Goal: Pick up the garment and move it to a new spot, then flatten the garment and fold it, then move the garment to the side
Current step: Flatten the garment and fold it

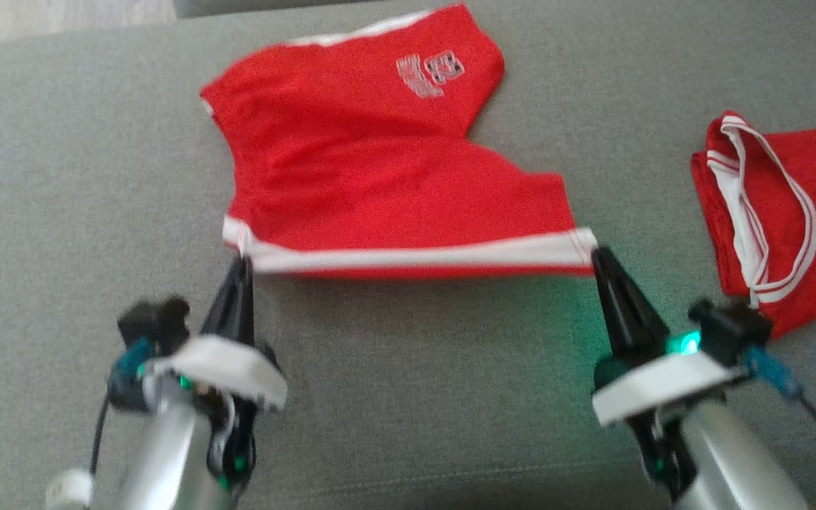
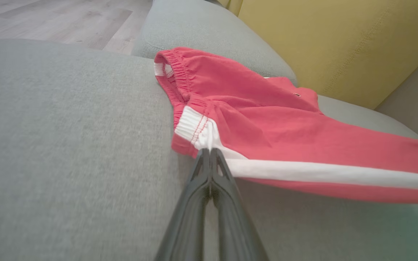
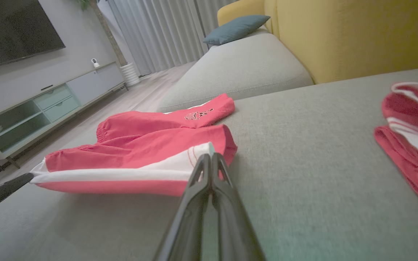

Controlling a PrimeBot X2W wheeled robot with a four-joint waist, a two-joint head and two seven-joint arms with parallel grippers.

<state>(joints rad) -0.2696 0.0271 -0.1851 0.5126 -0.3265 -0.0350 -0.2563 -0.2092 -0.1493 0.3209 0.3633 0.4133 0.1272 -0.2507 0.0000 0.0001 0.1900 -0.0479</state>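
Pinching white-striped edge of red shorts (image 1: 380, 170): left fingers (image 1: 239, 283) clamped on waistband corner, right fingers (image 1: 605, 273) clamped on leg-hem corner. Edge runs taut left-to-right between them. Rest of shorts lies beyond fingers on grey sofa seat (image 1: 61, 212). Both arms equally near. Second red garment (image 1: 769, 212) lies apart, rightward.

**A:** what are the left fingers (image 2: 191, 217) up to?

**B:** pinched together on the near white-banded corner of the red garment (image 2: 267, 119), rest of it lying over the grey sofa cushion (image 2: 67, 145). yellow backrest (image 2: 339, 43) far right, wood floor (image 2: 67, 18) far left.
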